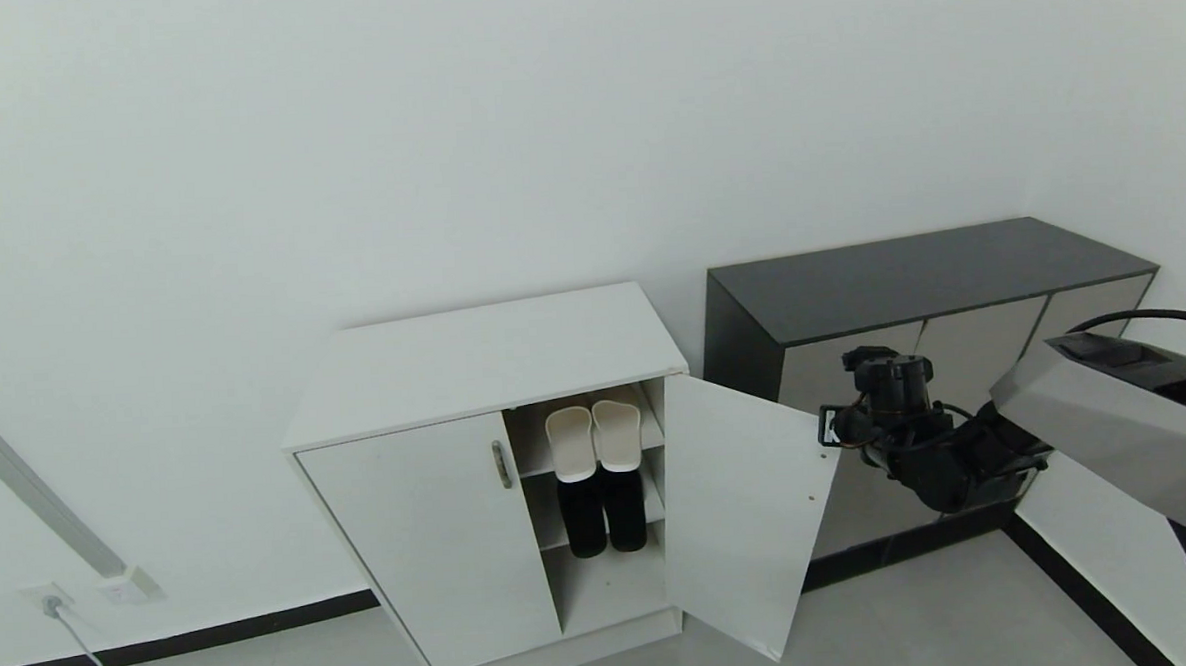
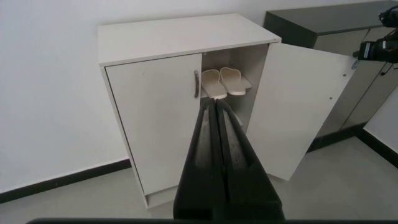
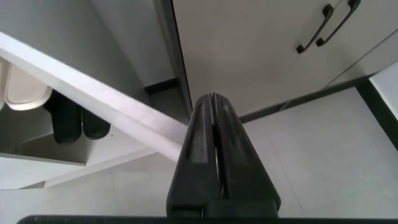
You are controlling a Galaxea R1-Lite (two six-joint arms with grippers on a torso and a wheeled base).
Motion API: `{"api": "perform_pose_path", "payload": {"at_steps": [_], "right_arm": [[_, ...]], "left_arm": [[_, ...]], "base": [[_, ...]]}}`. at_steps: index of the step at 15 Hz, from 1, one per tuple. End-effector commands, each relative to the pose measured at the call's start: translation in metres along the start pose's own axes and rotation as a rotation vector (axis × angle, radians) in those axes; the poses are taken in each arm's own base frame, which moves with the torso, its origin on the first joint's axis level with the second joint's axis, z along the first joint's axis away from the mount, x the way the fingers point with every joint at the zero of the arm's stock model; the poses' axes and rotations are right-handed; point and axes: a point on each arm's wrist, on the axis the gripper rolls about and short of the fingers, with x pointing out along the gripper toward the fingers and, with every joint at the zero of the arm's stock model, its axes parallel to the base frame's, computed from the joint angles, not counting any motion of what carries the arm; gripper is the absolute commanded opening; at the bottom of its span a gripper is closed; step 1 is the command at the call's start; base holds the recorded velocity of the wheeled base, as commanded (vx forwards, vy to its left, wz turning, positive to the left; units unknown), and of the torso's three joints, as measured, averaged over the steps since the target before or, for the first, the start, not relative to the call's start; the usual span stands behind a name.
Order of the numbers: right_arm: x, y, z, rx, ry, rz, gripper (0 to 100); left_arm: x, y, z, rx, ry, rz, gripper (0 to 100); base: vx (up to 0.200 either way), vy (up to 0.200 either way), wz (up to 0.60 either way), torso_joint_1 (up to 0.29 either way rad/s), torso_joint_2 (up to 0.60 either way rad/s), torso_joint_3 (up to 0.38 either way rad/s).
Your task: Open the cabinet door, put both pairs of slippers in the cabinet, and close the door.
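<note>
1. White cabinet [image 1: 474, 363]: the left-hand door [image 1: 432, 540] is shut, and the right-hand door [image 1: 746, 511] is swung wide open.
2. White slippers [image 1: 595, 438] are stored on the upper shelf. Black slippers [image 1: 601, 513] are stood at 6 o'clock of them, one shelf lower. Both pairs are judged stowed, so only the closing is left.
3. Right gripper [image 1: 829, 428]: the fingers are pressed together on nothing. It is set at 3 o'clock of the open door's free edge, just beside it, in front of the dark sideboard [image 1: 931, 268].
4. Left gripper [image 2: 213, 109]: likewise clenched and empty, held well back and facing the cabinet front.
5. Closing is best done by a push on the door's outer face near the free edge, swept in an arc toward 9 o'clock about the hinge. The push should be eased off before the frame is met, so that nothing is slammed.
</note>
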Motion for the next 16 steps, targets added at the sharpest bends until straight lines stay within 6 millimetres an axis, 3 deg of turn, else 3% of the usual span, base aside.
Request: {"api": "perform_pose_path", "payload": {"at_steps": [1,8,16], "right_arm": [[0.001,0.0,-0.002,-0.002,0.005,-0.002,0],[-0.013,0.014,0.0,-0.016,0.01,0.026,0],[-0.066,0.075,-0.02,-0.099,0.063,0.176,0]], "left_arm": [[0.0,0.0,0.0,0.0,0.0,0.0,0],[0.0,0.0,0.0,0.0,0.0,0.001,0],[0.0,0.0,0.0,0.0,0.0,0.0,0]], "base": [[0.0,0.0,0.0,0.0,0.0,0.0],[0.0,0.0,0.0,0.0,0.0,0.0],[0.0,0.0,0.0,0.0,0.0,0.0]]}}
